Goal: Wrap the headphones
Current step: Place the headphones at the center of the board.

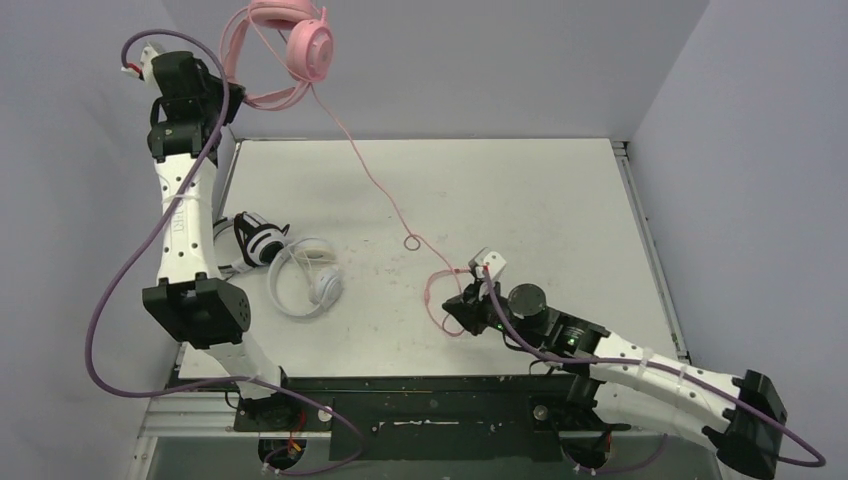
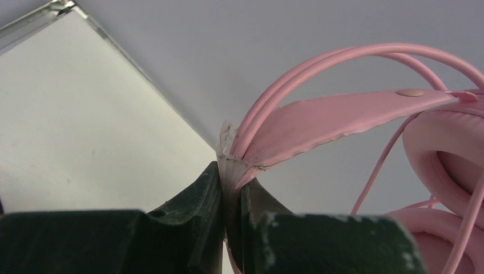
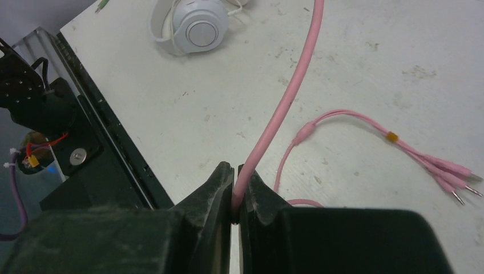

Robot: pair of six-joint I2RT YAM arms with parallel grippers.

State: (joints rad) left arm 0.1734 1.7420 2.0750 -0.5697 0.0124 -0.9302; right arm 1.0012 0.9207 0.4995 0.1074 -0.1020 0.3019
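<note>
Right pincer [image 3: 235, 174] pinches pink cable [image 3: 287, 97] over scuffed table [image 3: 371, 68]; left pincer [image 2: 231, 177] clamps pink headband [image 2: 319, 123] by grey wall [image 2: 257, 34].

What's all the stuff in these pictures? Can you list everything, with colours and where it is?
pink headphones: one, pink, held up in the air beyond the table's far-left corner
pink cable: one, pink, hanging from those headphones down to the table's near middle
plugs: a small bunch, pink with metal tips, lying on the table
white headphones: one, white, on the table's left side
black-and-white headphones: one, at the table's left edge, beside the white ones
table: one, whitish, scuffed
left fingers: black, shut on the pink headband
right fingers: black, shut on the pink cable
</note>
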